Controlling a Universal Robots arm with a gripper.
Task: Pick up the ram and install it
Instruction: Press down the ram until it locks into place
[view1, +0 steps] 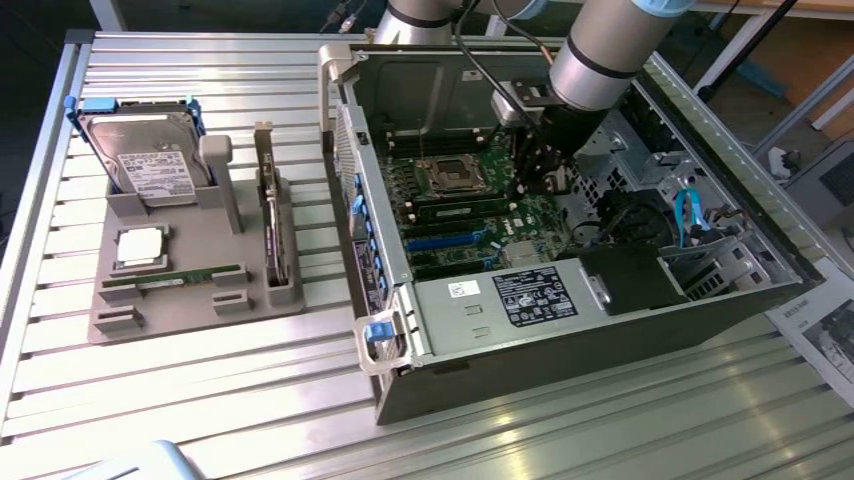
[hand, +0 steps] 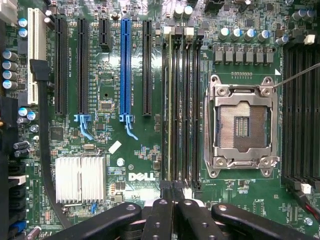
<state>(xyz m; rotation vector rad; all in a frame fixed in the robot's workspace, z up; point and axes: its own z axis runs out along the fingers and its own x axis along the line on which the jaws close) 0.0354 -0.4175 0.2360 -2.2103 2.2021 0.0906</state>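
**Position of task item.** The ram (view1: 174, 277) stands on its long edge in two slotted posts of the grey holder tray (view1: 200, 312), at the exterior view's left. It is well apart from the open computer case (view1: 561, 340). In the same tray, a square silver processor chip (view1: 140, 247) sits just beside it, a hard drive (view1: 147, 160) stands behind, and an expansion card (view1: 274, 235) stands on edge.

**Gripper.** The gripper (hand: 174, 214) hangs inside the case over the motherboard (hand: 145, 165), in line with the bank of memory slots (hand: 189, 110). Its black fingers are drawn together, and nothing can be made out between them. One slot shows a pale thin edge along its length. Whether that is a seated module cannot be told.

**Handling assessment.** The ram appears to be a thin, rigid green board carrying small dark chips. It is judged light, stiff along its length and fragile at the contact edge. The safest hold is judged to be across the two flat faces near the middle of the long upper edge, clear of the contacts.

**Materials.** The tray is matte grey moulded plastic. The case is bare sheet metal with blue plastic latches. The motherboard is glossy green, with black and blue slots, a bright steel socket frame (hand: 241, 125) and a finned aluminium heatsink (hand: 80, 179).
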